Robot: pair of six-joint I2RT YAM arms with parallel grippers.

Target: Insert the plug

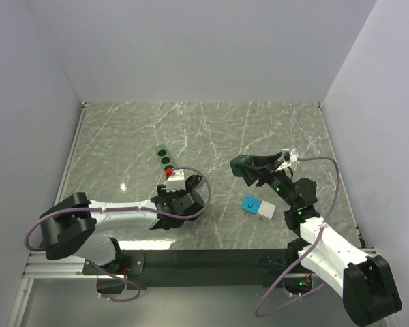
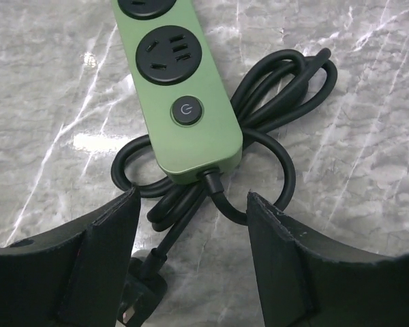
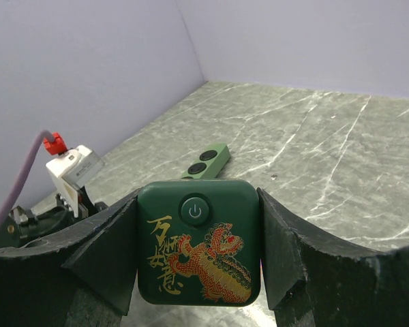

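Observation:
A light green power strip (image 1: 164, 157) lies on the marble table, its black sockets up. In the left wrist view the power strip (image 2: 184, 88) shows a socket and a round switch, with its black cord (image 2: 279, 88) coiled at the near end and the cord's black plug (image 2: 140, 293) on the table. My left gripper (image 2: 194, 197) is open and empty just above that cord end (image 1: 169, 195). My right gripper (image 3: 198, 197) is shut on a dark green square plug (image 3: 199, 252) with a gold and red dragon, held above the table (image 1: 244, 163), right of the strip (image 3: 208, 160).
A small blue and white block (image 1: 257, 206) lies on the table near the right arm. Grey walls close the table on the left, back and right. The left arm's white wrist camera (image 3: 71, 170) shows in the right wrist view.

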